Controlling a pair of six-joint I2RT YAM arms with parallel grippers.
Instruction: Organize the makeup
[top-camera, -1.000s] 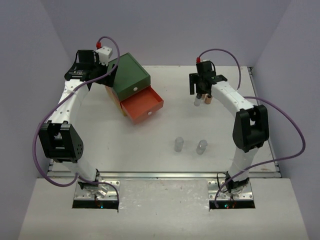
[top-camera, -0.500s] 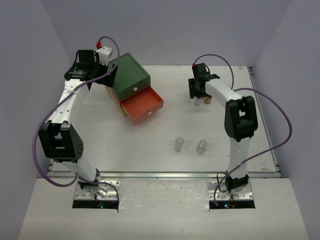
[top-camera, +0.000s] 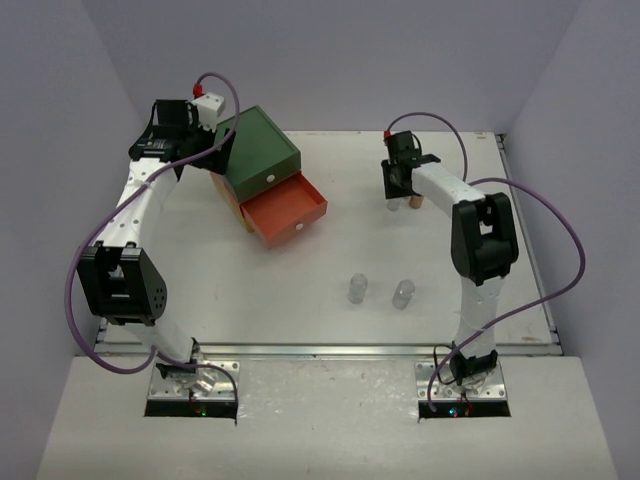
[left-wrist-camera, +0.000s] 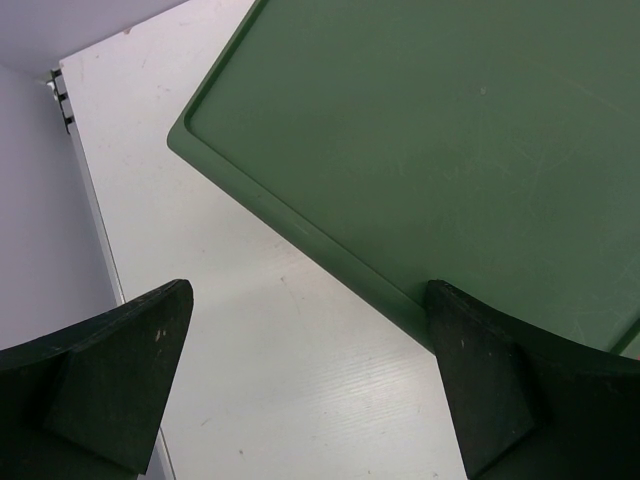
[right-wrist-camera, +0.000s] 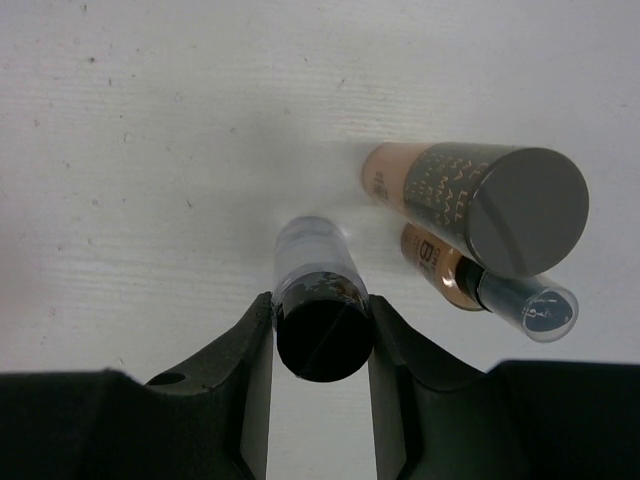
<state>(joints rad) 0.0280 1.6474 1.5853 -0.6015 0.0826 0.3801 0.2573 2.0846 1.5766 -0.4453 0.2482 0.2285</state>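
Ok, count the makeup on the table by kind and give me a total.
Clear bottles: 2
Slim tubes: 3, one between the right claw fingers
Total: 5

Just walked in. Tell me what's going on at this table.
The right hand grips a slim tube with a black cap, standing upright toward the back of the white table, just right of centre, beside a larger tan tube with a grey cap and a small brown tube. The left hand hangs open over the green top of the drawer chest, holding nothing. The chest's orange drawer is pulled out. Two small clear bottles stand untouched near the front.
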